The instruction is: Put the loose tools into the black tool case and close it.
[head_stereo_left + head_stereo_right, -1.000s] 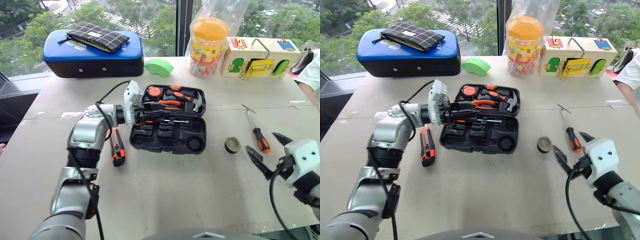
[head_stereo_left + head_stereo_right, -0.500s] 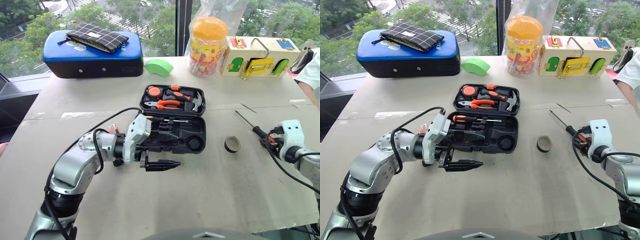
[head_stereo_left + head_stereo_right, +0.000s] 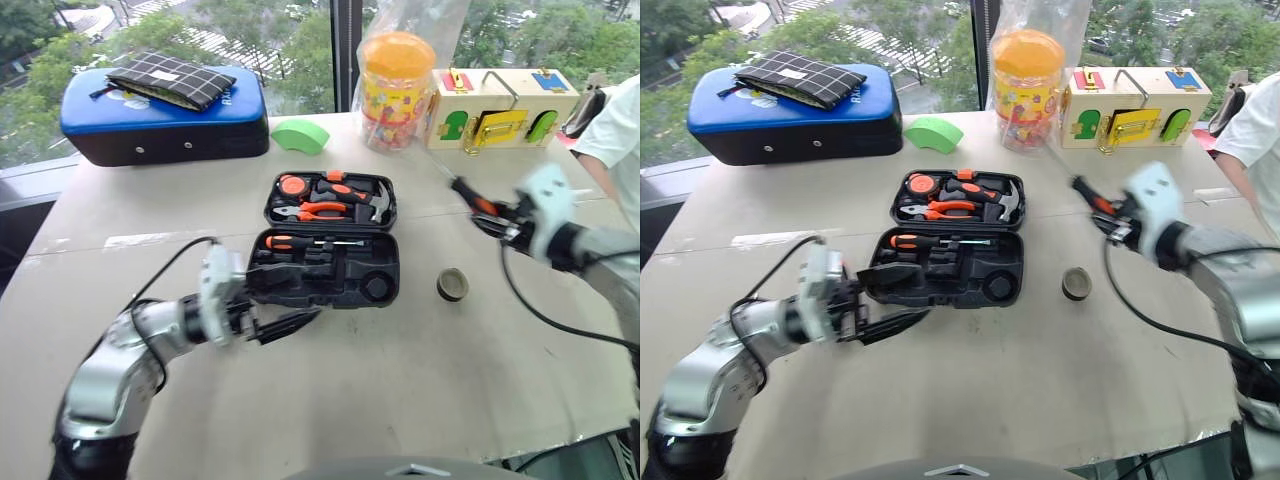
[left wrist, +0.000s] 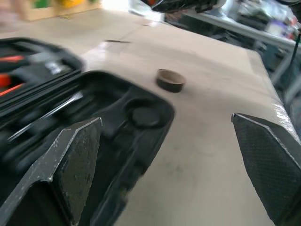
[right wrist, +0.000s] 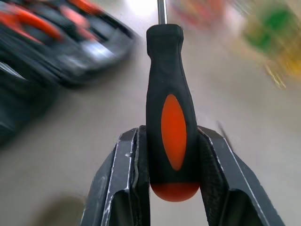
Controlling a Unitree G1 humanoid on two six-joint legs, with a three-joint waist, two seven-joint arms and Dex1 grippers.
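A: Beige tabletop by a window — what's on it?

B: One black tool case, open near the middle, one screwdriver lying in its front half; pliers and hammer in the back half. One tape roll right of the case, apart from it.

A: Grippers?

B: Left gripper spread wide, empty, at the case's front-left corner. Right gripper clamped on one orange-black screwdriver, lifted above the tabletop's right side.

A: Writing?

B: None readable.
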